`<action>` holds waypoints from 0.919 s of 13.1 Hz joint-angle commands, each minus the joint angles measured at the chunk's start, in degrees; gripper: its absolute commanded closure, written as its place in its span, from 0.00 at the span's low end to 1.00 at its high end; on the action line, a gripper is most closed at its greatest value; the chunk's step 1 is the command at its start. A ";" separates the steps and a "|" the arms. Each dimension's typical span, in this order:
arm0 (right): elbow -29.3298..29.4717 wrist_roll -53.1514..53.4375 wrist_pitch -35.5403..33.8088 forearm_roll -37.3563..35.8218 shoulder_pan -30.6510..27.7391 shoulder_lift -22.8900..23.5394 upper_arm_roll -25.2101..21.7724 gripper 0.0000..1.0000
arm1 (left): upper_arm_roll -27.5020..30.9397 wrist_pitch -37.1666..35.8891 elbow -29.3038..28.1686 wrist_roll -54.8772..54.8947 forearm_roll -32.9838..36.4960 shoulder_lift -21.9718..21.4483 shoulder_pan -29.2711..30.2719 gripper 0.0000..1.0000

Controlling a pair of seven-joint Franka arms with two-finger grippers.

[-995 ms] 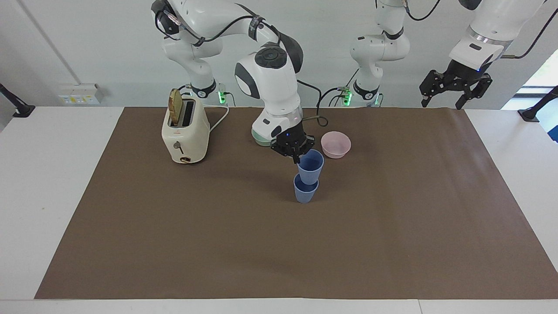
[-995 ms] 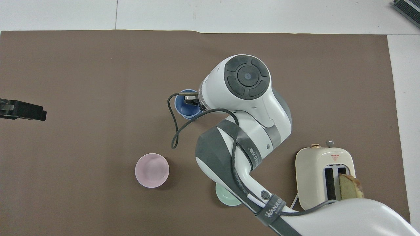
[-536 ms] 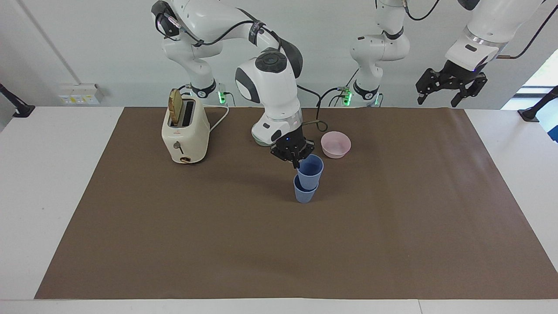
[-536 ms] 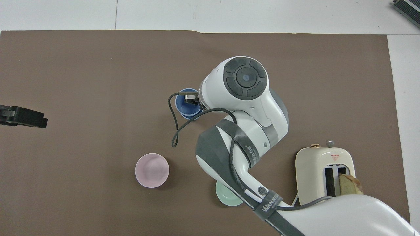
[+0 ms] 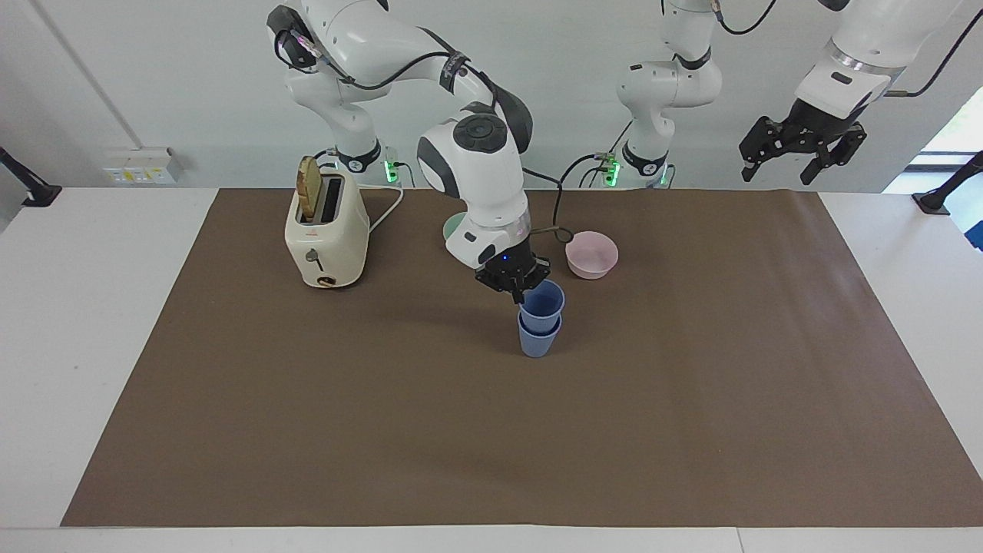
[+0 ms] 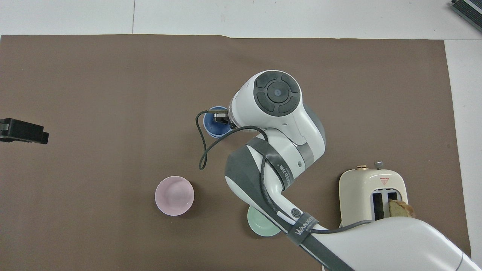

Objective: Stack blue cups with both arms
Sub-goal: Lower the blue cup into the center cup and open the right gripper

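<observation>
Two blue cups stand mid-table. The lower blue cup (image 5: 537, 343) rests on the brown mat. The upper blue cup (image 5: 543, 302) sits partly nested in it, tilted slightly. My right gripper (image 5: 519, 290) is shut on the upper cup's rim on the side nearer the toaster. In the overhead view the cups (image 6: 214, 126) show as one blue circle beside the right gripper (image 6: 221, 119), half hidden by the right arm. My left gripper (image 5: 802, 150) waits open and empty, raised high at the left arm's end of the table; its tip shows in the overhead view (image 6: 22, 130).
A pale pink bowl (image 5: 591, 254) sits nearer to the robots than the cups. A mint-green bowl (image 5: 455, 226) lies partly hidden by the right arm. A cream toaster (image 5: 326, 230) holding a bread slice stands toward the right arm's end. The brown mat (image 5: 691, 399) covers the table.
My right gripper has lowered the upper cup deeper into the lower cup. The left gripper has stayed nearly still above its end of the table.
</observation>
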 commanded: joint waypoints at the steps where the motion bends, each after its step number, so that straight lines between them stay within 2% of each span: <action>1: -0.99 -0.77 1.81 -2.49 -0.62 0.81 0.57 1.00 | -0.04 0.03 0.27 -0.12 -0.85 -0.38 0.56 0.00; 5: -1.78 -0.86 2.78 -2.58 -1.32 0.73 0.57 1.00 | -0.04 -0.06 0.27 -0.20 -0.77 -0.38 0.56 0.00; 6: -1.44 -0.16 2.61 -2.49 -1.24 0.73 0.66 0.79 | -0.04 -0.14 0.18 -0.20 -0.77 -0.38 0.56 0.00; 7: -1.00 0.10 2.34 -2.06 -0.89 0.64 0.57 0.38 | -0.04 -0.14 0.18 -0.20 -0.77 -0.38 0.56 0.00; 9: -0.03 1.42 0.42 -1.96 -1.41 -0.32 0.83 0.36 | -0.04 -0.23 0.18 -0.20 -0.77 -0.38 0.56 0.00; 10: -0.03 1.42 -1.25 -1.88 -1.41 -2.15 0.66 0.29 | -0.04 -0.23 0.18 -0.11 -0.77 -0.46 0.56 0.00; 12: -0.29 0.90 -3.53 -1.88 -4.47 -5.32 0.57 0.08 | -0.04 -0.41 0.18 -0.02 -0.77 -0.46 0.47 0.00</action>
